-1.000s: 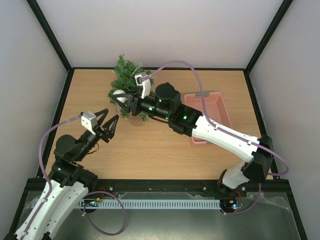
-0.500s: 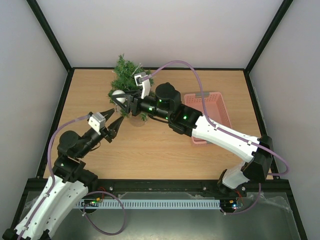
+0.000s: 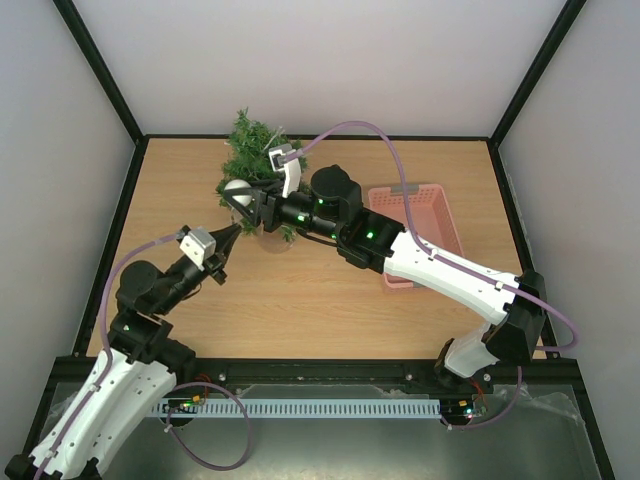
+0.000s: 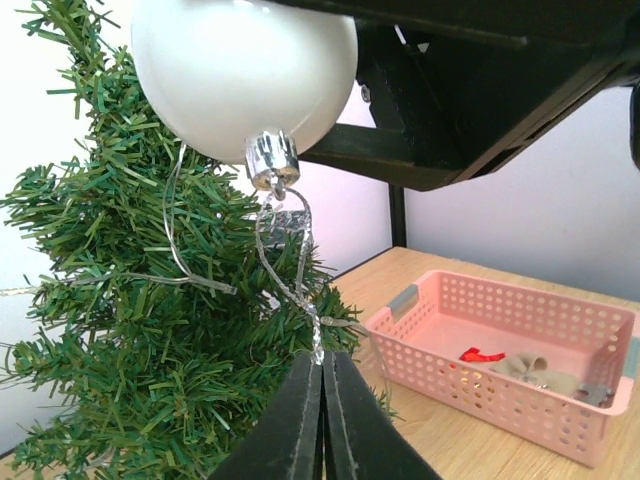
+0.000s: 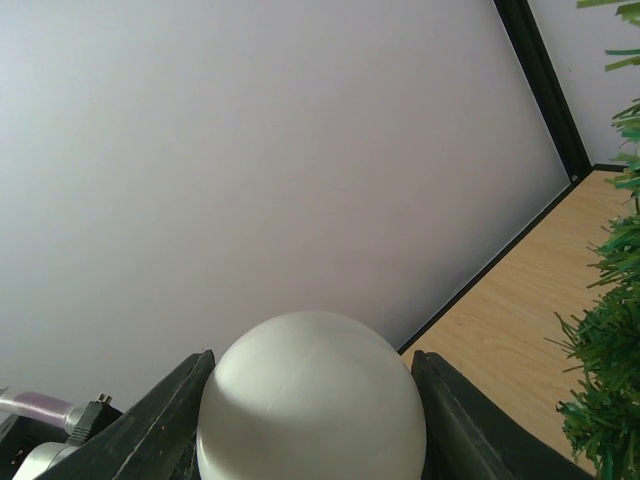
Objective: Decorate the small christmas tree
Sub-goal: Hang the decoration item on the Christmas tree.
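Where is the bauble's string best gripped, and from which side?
At the string's low end, from below. The right gripper holds the bauble with its cap down, so the string dangles free beneath it, beside the tree. The bauble is smooth, round and clamped. The thin string suits a fingertip pinch, which the left gripper seems to have.

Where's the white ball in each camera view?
Top external: the white ball sits left of centre, against the tree.
Left wrist: the ball fills the top, left of centre.
Right wrist: bottom centre, between the fingers.
Shared landmark: the tree, seen in all three.
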